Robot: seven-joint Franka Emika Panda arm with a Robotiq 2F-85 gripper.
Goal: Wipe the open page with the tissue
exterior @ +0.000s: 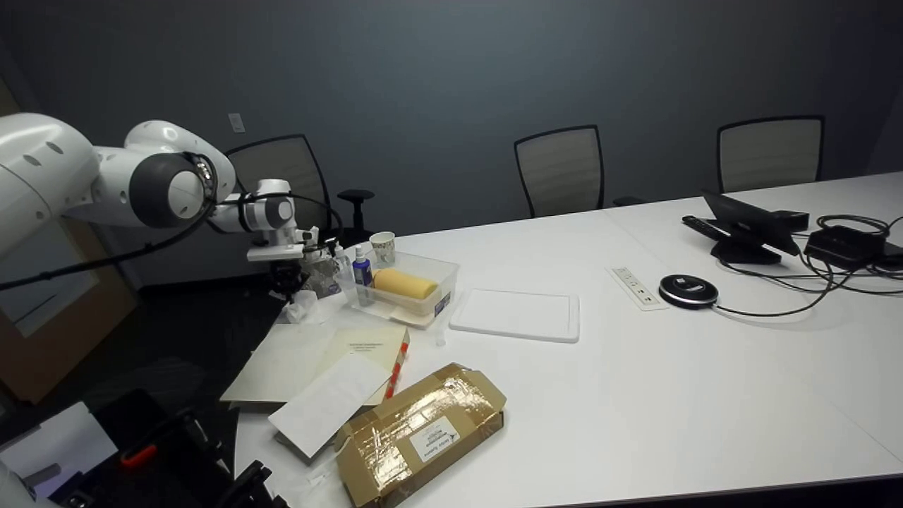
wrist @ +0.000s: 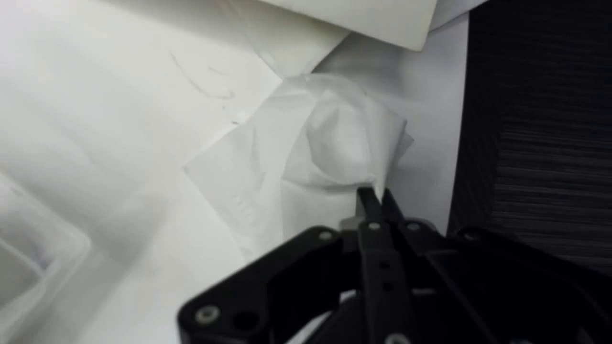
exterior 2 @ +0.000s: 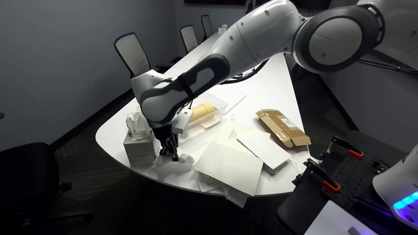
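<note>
**Beside the open page [exterior 2: 230, 166], I had the tissue [wrist: 330, 138] pinched**

Over the long white table [exterior: 670, 388], I had the arm [exterior 2: 258, 32] stretched well out, its forearm slanting downward and its wrist bent so that the claw [wrist: 377, 190] pointed at the tabletop. In both exterior views the open page lay spread near the table's rounded end; its long axis ran inward from that edge, the leaf with printed lines being the inner part. The tissue box [exterior 2: 140, 151], white paper poking from its top, stood just beside the claw. The tissue was low at the tabletop, between that box and the page. In my wrist view its folds fanned mostly up and left, while a gathered tip pointed into the fingers [wrist: 367, 203]; crumpled as it was, I could not tell its long axis. The claw was clenched, fingers almost together, with that tip caught between them.
</note>
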